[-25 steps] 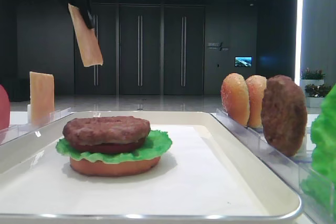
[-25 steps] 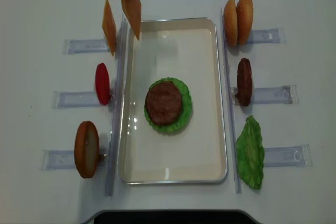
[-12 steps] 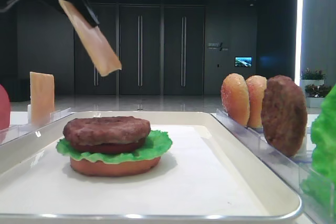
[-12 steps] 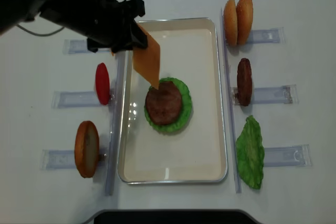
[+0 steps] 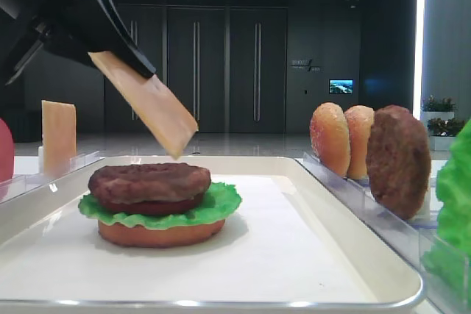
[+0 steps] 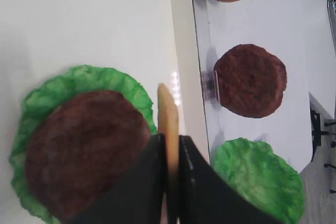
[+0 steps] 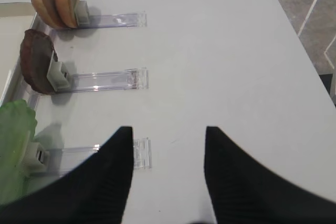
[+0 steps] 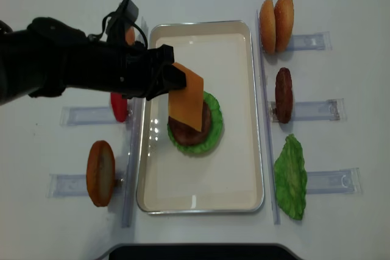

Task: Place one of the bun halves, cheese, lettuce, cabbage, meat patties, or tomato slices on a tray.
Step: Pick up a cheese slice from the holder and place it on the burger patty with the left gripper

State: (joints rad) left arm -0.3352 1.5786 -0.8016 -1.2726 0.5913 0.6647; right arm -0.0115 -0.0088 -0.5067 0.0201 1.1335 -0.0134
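My left gripper point(image 8: 166, 78) is shut on a pale orange cheese point(image 8: 186, 97) slice and holds it tilted over the cream-white tray point(image 8: 201, 24). The slice's low corner point(image 5: 176, 148) hangs just above the brown meat patty point(image 5: 149, 182), which lies on green lettuce point(image 5: 221, 200) and a bun half point(image 5: 158, 234). In the left wrist view the cheese point(image 6: 168, 111) shows edge-on between the black fingers point(image 6: 153, 171), beside the patty point(image 6: 84, 145). My right gripper point(image 7: 168, 129) is open over bare table, nothing between its fingers.
Clear racks flank the tray. On the right stand two bun halves point(image 8: 275, 24), a patty point(image 8: 283, 94) and a lettuce leaf point(image 8: 290, 176). On the left are a tomato slice point(image 8: 119, 106), a bun half point(image 8: 100, 173) and another cheese slice point(image 5: 58, 136).
The left arm has carried the cheese from high at the back left to over the middle of the tray, lower and tilted flatter, now just above the patty.
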